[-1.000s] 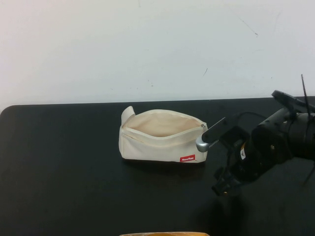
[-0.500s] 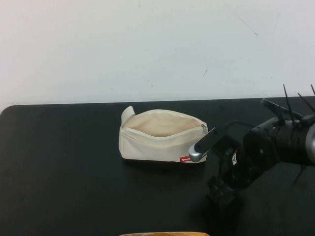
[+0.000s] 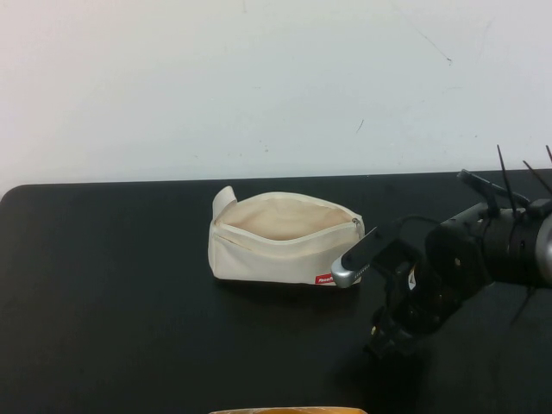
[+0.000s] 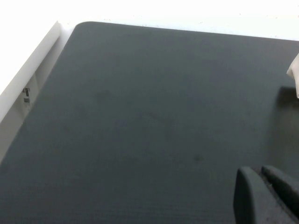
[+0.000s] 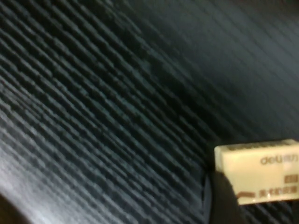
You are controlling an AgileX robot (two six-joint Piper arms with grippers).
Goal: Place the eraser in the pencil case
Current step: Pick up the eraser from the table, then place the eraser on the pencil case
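The pencil case (image 3: 280, 239) lies unzipped on the black table, its mouth facing up, its red label at the front right. A corner of it shows in the left wrist view (image 4: 294, 77). My right gripper (image 3: 390, 336) points down at the table to the front right of the pouch. In the right wrist view the gripper (image 5: 245, 184) is shut on the eraser (image 5: 261, 165), a pale block with dark print, just above the mat. The eraser is hidden in the high view. My left gripper (image 4: 268, 189) is shut and empty over bare table, left of the pouch.
A silver and black part of the right arm (image 3: 354, 263) hangs in front of the pouch's right end. A tan object (image 3: 289, 410) peeks in at the front edge. The white wall stands behind the black table (image 3: 112, 302).
My right gripper dropped toward the table and shifted a little left. The pouch has not moved.
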